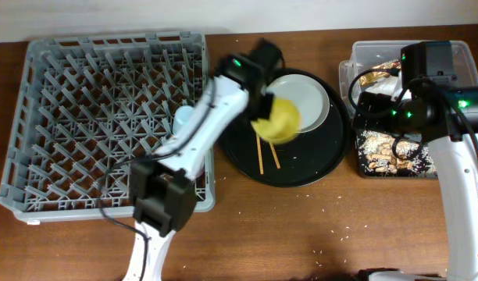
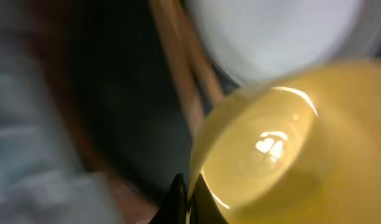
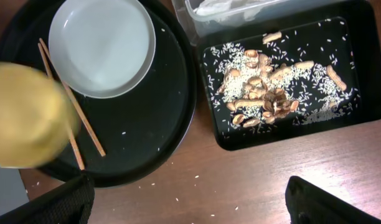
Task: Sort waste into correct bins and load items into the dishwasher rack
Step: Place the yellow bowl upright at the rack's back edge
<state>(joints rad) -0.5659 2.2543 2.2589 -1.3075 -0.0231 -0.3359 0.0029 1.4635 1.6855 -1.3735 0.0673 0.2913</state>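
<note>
Yellow bowl [image 1: 276, 119] raised, motion-blurred, just right of grey rack [image 1: 20, 117]; light blue cup [image 1: 183, 119] inside its right edge; plate [image 1: 313, 97] and chopsticks [image 1: 261, 156] further right; food scraps [image 1: 387, 152] farthest right, in black tray [image 1: 395, 173].

Bright and even from overhead, sharp in places, smeared by motion in others.

Lit softly and diffusely from above, with only short, faint shadows beside the dishwasher rack [image 1: 106, 117] on the table [image 1: 301, 234]. Blurred around the yellow bowl [image 1: 276, 119] in all three views. Worst at the left wrist: streaked almost throughout, with the chopsticks [image 2: 184, 81] and plate [image 2: 271, 31] reduced to soft smears. Marked by white glints inside the bowl and a faint sheen on the round tray [image 3: 147, 143]. Crisp at the right wrist over the rice [image 3: 240, 74] in the shallow black tray [image 3: 365, 74].
</note>
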